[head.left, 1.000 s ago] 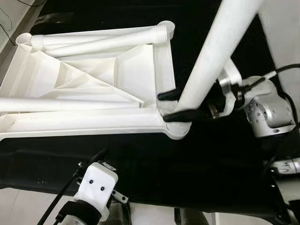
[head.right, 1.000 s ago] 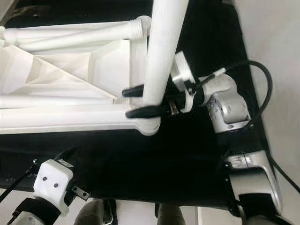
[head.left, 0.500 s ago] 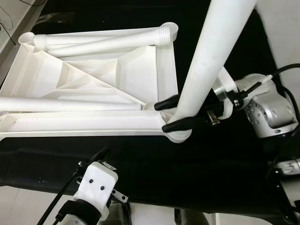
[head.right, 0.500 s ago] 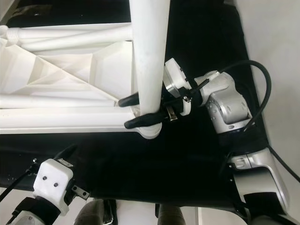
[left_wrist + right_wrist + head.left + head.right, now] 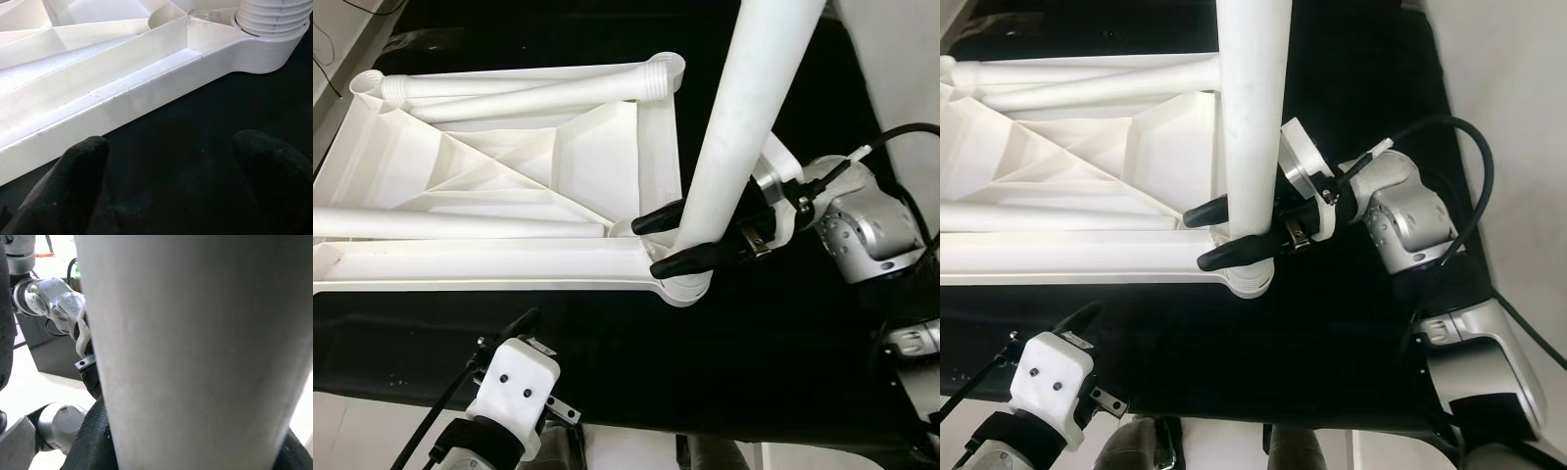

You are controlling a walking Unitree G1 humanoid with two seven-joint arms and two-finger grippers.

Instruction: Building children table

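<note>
While the left gripper gapes empty, the right gripper clasps the table leg.

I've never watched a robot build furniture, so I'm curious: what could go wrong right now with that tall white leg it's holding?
1. The right hand grips the long white plastic table leg only near its base, so the leg could tilt and cross-thread in the corner socket.
2. The upturned white plastic tabletop lies loose on the black cloth; twisting might shift it, since the left hand is open, not bracing it.
</note>
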